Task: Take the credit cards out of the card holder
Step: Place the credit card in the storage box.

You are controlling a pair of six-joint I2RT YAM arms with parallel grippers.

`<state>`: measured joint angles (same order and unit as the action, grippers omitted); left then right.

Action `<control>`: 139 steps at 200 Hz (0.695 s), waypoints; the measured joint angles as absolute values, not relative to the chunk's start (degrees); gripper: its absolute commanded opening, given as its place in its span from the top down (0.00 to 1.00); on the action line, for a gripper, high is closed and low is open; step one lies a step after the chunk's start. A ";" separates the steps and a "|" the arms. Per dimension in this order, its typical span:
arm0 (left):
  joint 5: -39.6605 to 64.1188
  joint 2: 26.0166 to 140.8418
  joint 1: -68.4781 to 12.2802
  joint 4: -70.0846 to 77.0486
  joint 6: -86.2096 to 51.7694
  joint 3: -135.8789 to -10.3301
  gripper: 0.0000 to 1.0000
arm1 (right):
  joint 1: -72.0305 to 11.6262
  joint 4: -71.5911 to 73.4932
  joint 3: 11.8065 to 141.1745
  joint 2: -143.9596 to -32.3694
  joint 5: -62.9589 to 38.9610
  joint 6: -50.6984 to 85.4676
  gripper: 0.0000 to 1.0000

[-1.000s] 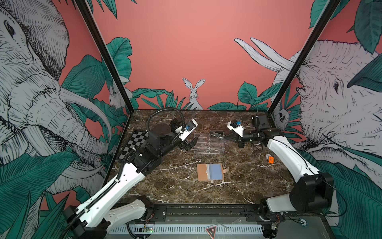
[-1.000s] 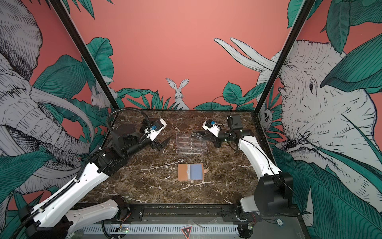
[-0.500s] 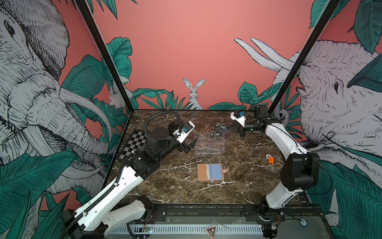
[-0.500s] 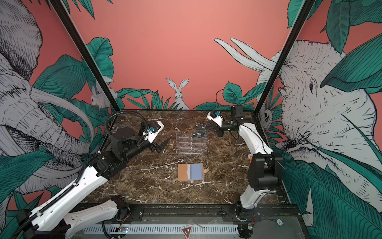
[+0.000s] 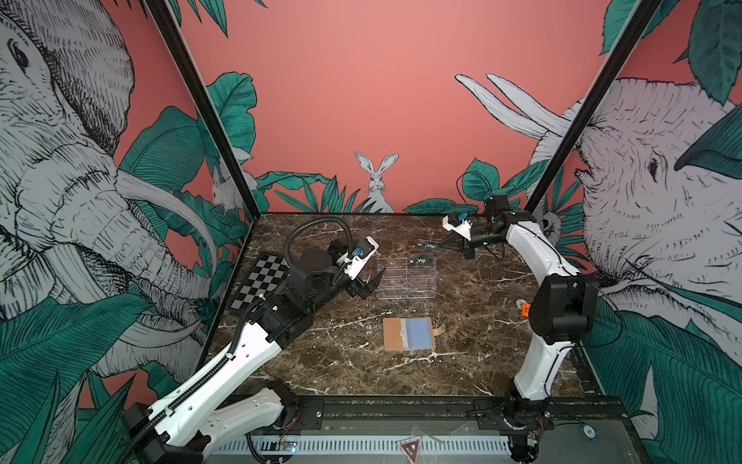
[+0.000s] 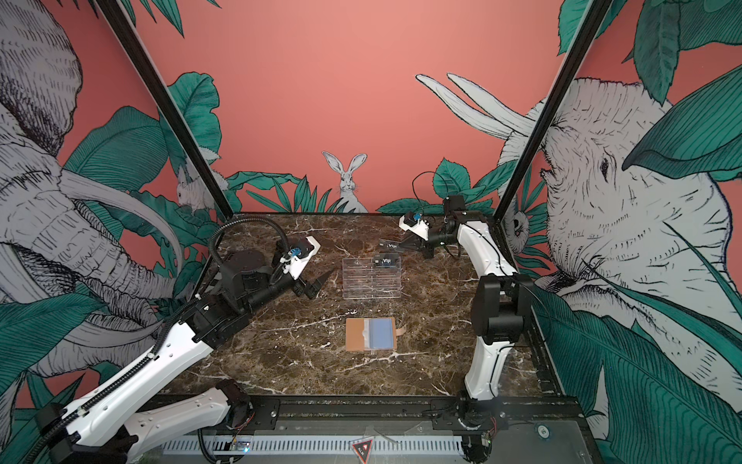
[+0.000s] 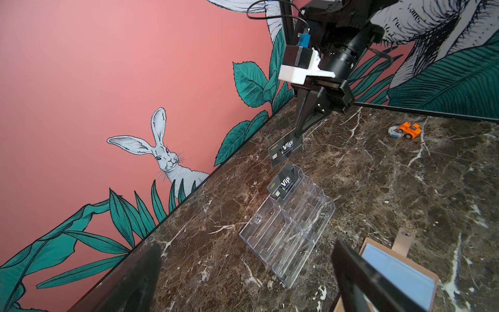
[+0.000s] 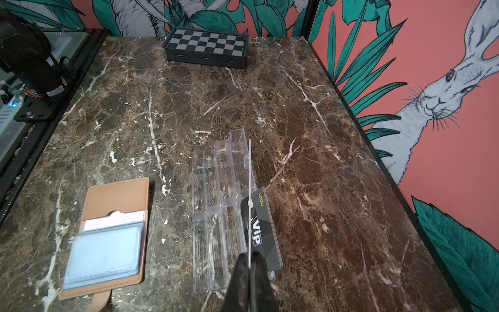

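Observation:
The tan card holder lies open on the marble, its clear sleeves facing up. My right gripper is shut on one black "Vip" credit card, held in the air behind the stand and seen edge-on in the right wrist view. A second credit card stands in the stand's rear tier. My left gripper hangs open left of the stand, holding nothing.
A clear acrylic tiered stand sits mid-table beyond the card holder. A chequered board lies by the left wall. A small orange toy rests near the right arm's base.
My right gripper has drawn back toward the rear with the card in it. The left arm has barely shifted and stays open.

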<state>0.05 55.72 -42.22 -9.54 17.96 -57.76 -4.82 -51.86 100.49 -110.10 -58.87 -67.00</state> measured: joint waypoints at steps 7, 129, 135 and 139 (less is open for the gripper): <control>0.21 55.77 -42.22 -9.41 17.93 -57.60 0.01 | -4.82 -52.64 101.43 -110.80 -58.87 -67.83 1.00; 1.74 58.52 -42.22 -5.06 15.86 -53.65 0.01 | -4.80 -65.47 116.49 -121.93 -58.83 -80.25 1.00; 1.89 58.67 -42.22 -4.64 15.70 -53.41 0.01 | -4.80 -65.76 116.92 -122.34 -58.87 -80.53 1.00; 1.98 58.78 -42.22 -4.40 15.57 -53.25 0.01 | -4.80 -65.93 117.27 -122.65 -58.94 -80.75 1.00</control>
